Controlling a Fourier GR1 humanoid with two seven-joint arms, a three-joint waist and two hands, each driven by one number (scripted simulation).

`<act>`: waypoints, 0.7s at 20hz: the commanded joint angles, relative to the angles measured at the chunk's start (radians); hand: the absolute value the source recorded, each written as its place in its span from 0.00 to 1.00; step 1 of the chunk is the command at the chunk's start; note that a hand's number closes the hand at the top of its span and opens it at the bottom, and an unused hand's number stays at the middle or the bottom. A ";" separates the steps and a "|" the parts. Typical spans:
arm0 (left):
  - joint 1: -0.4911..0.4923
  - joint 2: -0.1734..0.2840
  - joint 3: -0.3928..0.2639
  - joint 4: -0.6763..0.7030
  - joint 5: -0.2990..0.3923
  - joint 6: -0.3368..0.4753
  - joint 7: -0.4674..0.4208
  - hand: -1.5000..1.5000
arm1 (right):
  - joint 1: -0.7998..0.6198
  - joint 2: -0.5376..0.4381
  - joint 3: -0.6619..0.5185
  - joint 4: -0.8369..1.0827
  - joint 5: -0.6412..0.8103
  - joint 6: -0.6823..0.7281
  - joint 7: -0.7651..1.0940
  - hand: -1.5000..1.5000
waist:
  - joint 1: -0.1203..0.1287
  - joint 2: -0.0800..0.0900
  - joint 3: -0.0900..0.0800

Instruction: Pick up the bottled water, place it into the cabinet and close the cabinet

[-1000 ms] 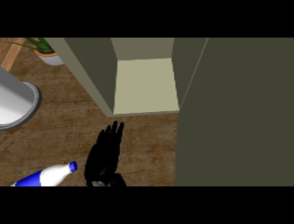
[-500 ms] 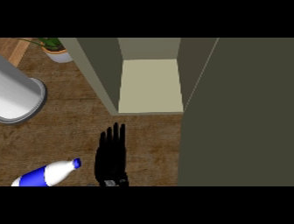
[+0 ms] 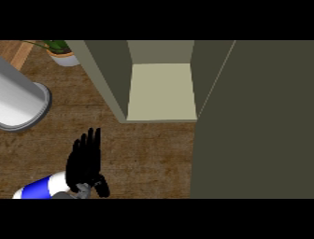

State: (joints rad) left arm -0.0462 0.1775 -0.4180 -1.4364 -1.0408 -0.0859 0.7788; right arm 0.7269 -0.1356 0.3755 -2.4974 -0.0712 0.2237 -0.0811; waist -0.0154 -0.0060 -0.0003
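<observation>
The bottled water (image 3: 39,189) lies on its side on the wooden counter at the lower left, showing a blue label and a white body. My left hand (image 3: 84,161) is over its neck end, fingers straight and pointing away from me, open. The hand hides the cap, and I cannot tell whether it touches the bottle. The cabinet (image 3: 161,91) stands open ahead, with a bare pale shelf inside. Its door (image 3: 263,116) is swung out and fills the right side of the view. My right hand does not show.
A large grey cylinder (image 3: 11,100) stands on the counter at the left, just beyond the bottle. A potted plant (image 3: 61,52) stands at the back left beside the cabinet wall. Wooden counter (image 3: 153,154) lies between my hand and the cabinet.
My left hand has moved to the left, and it now covers the bottle's cap end. The bottle has not moved on the counter.
</observation>
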 commanded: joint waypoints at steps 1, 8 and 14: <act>0.100 0.110 0.087 -0.049 0.054 0.042 -0.082 0.00 | 0.084 -0.039 -0.024 -0.145 0.010 0.006 -0.002 0.00 | 0.007 -0.001 0.000; 0.090 0.179 0.219 0.026 0.126 0.069 -0.198 0.00 | 0.168 -0.075 0.014 -0.193 0.018 0.007 -0.051 0.00 | 0.001 0.002 -0.001; 0.186 0.260 0.298 0.026 0.236 0.018 -0.332 0.00 | 0.207 -0.089 0.022 -0.132 0.058 0.004 -0.139 0.00 | 0.007 0.000 0.000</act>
State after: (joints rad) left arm 0.0689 0.3799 -0.1756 -1.3984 -0.8762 -0.0457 0.5331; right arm 0.8719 -0.1986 0.3938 -2.5015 -0.0491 0.2266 -0.2328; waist -0.0122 -0.0044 -0.0006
